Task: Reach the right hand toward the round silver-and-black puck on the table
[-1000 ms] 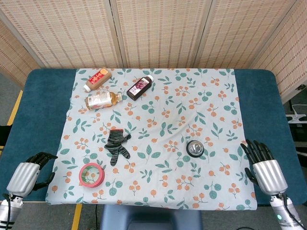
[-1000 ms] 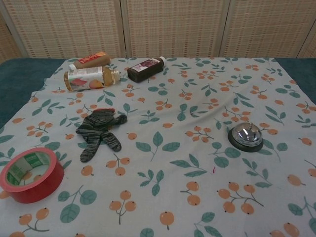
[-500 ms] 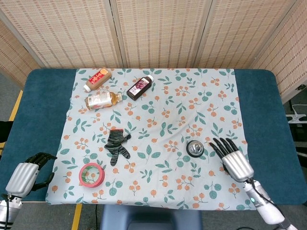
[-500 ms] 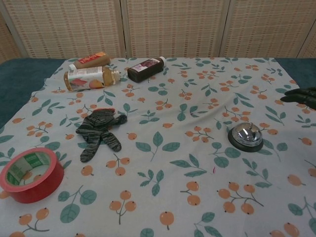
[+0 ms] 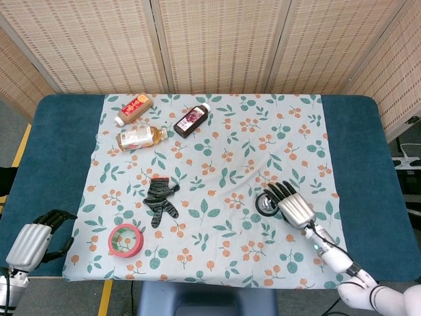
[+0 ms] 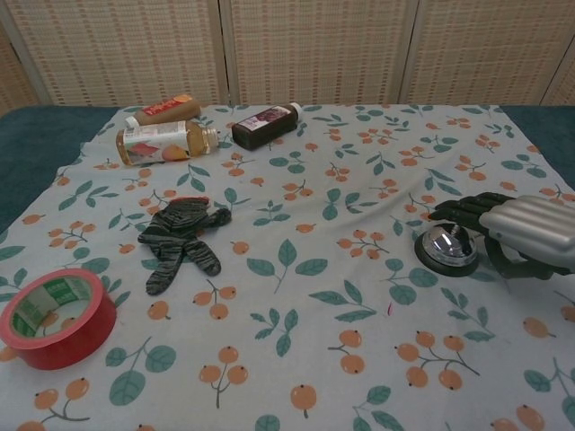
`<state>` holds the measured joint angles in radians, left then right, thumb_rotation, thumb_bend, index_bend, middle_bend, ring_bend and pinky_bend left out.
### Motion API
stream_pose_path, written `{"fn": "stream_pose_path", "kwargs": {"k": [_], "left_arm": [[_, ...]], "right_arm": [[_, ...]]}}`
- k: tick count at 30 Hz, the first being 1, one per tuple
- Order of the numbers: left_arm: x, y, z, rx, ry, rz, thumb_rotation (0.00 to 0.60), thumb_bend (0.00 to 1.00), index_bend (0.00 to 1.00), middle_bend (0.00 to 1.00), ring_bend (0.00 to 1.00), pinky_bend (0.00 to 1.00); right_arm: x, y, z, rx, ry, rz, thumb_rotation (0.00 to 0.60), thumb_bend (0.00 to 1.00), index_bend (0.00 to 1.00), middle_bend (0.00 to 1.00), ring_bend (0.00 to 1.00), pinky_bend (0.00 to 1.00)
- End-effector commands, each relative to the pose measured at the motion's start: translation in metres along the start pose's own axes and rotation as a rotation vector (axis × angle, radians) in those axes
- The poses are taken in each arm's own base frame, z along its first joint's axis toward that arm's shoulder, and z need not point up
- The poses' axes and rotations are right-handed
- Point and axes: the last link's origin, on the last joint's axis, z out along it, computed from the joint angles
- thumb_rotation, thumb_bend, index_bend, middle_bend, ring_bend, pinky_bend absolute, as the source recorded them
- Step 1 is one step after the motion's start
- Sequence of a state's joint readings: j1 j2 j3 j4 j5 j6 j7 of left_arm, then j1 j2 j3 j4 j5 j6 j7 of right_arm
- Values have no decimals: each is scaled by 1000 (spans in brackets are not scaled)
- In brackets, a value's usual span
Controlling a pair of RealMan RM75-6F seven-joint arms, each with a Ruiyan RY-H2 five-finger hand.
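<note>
The round silver-and-black puck, a domed metal top on a black base, sits on the flowered cloth right of centre. My right hand hovers just to its right, fingers apart and stretched over its top; it holds nothing, and contact is not plain. My left hand rests off the cloth at the near left corner, fingers loosely curled, with nothing in it. The chest view does not show the left hand.
A striped dark glove lies mid-left, and a red tape roll near the front left. At the back lie a white-capped bottle with a red-orange label, a tea bottle and a dark bottle. Blue table edge borders the cloth.
My right hand has swept left from the table's right edge onto the cloth and now reaches beside and over the puck. The left hand has barely moved.
</note>
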<state>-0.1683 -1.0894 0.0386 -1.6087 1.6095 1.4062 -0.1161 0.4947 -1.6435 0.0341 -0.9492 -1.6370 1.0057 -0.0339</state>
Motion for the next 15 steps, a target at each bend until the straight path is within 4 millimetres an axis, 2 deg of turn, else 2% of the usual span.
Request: {"fn": "stream_pose_path", "kwargs": {"k": [1, 5, 8, 11, 15], "left_arm": [[0, 0, 0, 0, 0, -1, 600, 388, 300, 290, 214, 354], [0, 0, 0, -2, -1, -2, 600, 388, 300, 290, 214, 354], [0, 0, -1, -3, -2, -2, 600, 388, 300, 290, 215, 354], [0, 1, -1, -6, 0, -1, 600, 388, 300, 290, 215, 354], [1, 1, -1, -4, 3, -1, 600, 389, 300, 290, 214, 354]], "right_arm": [[-6, -6, 11, 17, -6, 18, 600, 1000, 0, 0, 0, 53], [-4, -5, 6, 22, 29, 2, 600, 1000, 0, 0, 0, 53], [6, -1, -5, 16, 97, -39, 600, 1000, 0, 0, 0, 53], [18, 4, -24, -9, 170, -94, 600, 1000, 0, 0, 0, 52], [29, 15, -63, -76, 201, -143, 600, 1000, 0, 0, 0, 52]]}}
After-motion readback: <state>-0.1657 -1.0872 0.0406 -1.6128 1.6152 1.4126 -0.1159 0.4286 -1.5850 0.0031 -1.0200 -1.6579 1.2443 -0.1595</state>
